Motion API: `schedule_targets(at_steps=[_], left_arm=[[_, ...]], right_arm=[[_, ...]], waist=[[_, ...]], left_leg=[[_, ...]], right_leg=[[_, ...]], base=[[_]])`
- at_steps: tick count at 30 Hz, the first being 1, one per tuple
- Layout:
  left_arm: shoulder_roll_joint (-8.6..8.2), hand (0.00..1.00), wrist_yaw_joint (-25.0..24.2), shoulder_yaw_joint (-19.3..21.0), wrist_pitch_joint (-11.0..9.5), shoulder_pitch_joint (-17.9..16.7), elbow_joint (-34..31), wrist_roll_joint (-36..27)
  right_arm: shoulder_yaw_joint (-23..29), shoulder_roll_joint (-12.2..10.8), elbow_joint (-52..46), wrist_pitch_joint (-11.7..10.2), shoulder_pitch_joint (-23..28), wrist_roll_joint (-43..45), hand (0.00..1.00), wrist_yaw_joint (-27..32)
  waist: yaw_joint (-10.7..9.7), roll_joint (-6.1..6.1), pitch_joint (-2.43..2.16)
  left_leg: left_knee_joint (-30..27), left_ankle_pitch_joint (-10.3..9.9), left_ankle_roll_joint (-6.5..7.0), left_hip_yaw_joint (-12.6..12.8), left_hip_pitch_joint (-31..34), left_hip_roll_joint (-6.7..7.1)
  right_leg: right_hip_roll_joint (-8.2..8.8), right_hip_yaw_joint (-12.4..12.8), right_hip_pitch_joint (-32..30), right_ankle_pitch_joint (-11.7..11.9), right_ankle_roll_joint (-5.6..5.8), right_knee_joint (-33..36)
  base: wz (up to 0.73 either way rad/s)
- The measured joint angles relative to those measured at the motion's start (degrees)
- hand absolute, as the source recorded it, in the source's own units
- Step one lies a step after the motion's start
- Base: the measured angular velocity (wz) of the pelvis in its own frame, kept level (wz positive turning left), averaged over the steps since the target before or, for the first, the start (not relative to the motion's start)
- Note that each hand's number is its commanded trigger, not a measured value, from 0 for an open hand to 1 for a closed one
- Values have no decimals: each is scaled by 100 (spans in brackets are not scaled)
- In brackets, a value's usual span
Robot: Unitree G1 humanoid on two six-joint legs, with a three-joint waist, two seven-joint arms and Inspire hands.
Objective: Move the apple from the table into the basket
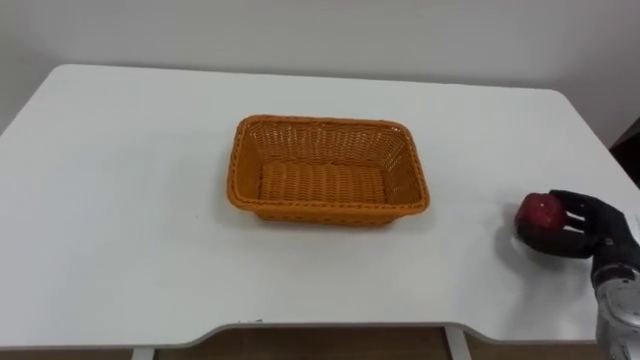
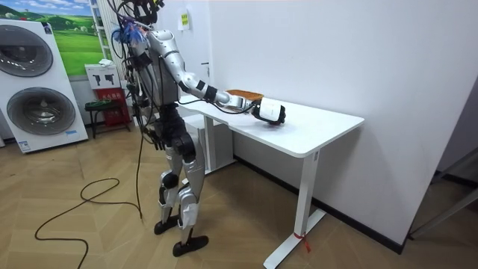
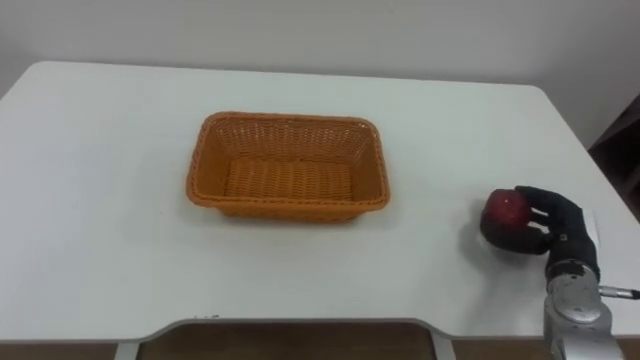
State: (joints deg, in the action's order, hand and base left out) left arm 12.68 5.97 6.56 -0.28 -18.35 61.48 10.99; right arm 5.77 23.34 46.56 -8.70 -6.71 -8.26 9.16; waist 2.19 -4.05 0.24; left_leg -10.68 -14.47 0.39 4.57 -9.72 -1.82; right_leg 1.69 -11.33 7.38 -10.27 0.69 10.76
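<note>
A red apple (image 1: 540, 212) sits near the right edge of the white table (image 1: 120, 200), well to the right of the basket. My right hand (image 1: 592, 235) comes in from the lower right, and its dark fingers and thumb curl round the apple from the right side. I cannot tell whether the apple rests on the table or hangs just above it. An orange woven basket (image 1: 327, 207) stands empty at the table's middle. In the room view I stand at the table's long front side with my right arm stretched out over it, the right hand (image 2: 269, 112) near the basket (image 2: 243, 95).
Bare white tabletop lies on every side of the basket, widest on the left. The table's right edge runs just beyond the apple. In the room view, washing machines (image 2: 37, 82) stand behind me, and a wall runs along the table's far side.
</note>
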Motion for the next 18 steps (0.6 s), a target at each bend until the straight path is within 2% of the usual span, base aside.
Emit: schedule_targets(at_steps=[8,11,18], left_arm=[[3,0,3,0,-10,50,-18,4],[3,0,11,-9,-21,136,-16,-6],[-16,0,97,-1,-42,216,-12,5]], right_arm=[[-6,0,-71,4,-1,-20,100,31],[-79,0,-265,6,0,-21,100,89],[-174,-25,-1715,-1,-2,361,100,161]], waist=[[55,-9,-2],[92,12,21],[150,24,16]], left_leg=[[8,0,0,11,12,-6],[13,0,0,4,19,-5],[4,0,0,-1,55,1]], right_leg=[[-6,19,-35,0,0,18],[-1,15,-50,0,0,37],[0,14,-55,0,1,-2]], base=[[-1],[0],[0]])
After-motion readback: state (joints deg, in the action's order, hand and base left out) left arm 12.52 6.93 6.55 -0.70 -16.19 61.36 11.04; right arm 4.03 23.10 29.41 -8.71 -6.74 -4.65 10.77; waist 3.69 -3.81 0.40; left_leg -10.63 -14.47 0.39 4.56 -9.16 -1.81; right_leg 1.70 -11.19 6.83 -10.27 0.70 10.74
